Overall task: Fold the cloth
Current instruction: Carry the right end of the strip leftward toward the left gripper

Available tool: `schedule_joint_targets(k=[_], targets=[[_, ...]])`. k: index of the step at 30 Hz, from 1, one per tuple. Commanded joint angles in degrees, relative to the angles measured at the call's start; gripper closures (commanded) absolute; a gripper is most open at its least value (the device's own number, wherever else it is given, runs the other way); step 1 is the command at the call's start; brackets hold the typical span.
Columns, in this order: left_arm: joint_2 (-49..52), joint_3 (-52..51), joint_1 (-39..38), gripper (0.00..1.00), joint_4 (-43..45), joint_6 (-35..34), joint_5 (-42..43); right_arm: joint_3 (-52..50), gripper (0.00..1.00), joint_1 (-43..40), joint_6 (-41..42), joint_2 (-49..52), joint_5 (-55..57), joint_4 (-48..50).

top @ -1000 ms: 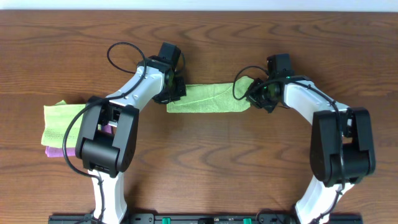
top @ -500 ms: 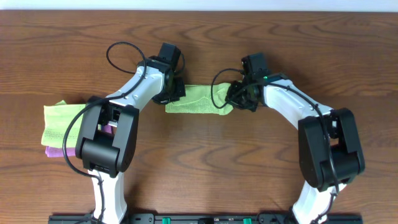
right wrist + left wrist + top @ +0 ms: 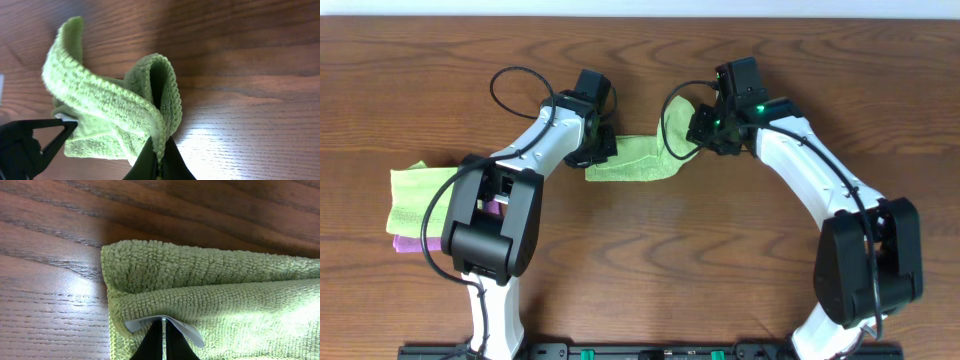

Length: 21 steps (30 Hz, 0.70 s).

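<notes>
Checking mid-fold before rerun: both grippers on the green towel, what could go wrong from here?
The right gripper pinches only a thin edge of the cloth; the lifted end hangs curled, so it may slip or land bunched.
The left gripper holds just the other end's edge; a pull could drag it free.

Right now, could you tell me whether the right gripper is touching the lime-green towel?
Touching. The right wrist view shows the right gripper shut on a raised fold of the lime-green towel.
</notes>
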Motion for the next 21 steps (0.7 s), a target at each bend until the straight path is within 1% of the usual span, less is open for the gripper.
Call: schedule_joint_targets(k=[1,11,21], targets=[[0.0,0.7,0.2,0.94,-0.3,0.4,-1.3,1.7,0.99,1.6,-1.1,-1.1,-1.4,-0.1],[0.0,0.7,0.2,0.94,-0.2,-0.5,-1.3,4.0,0.99,5.9,-1.0,-1.1,-1.6,0.2],[-0.9,1.1,0.2,0.94,-0.1,-0.5,-1.1,4.0,0.99,6.4,-0.9,-1.1,-1.5,0.0]])
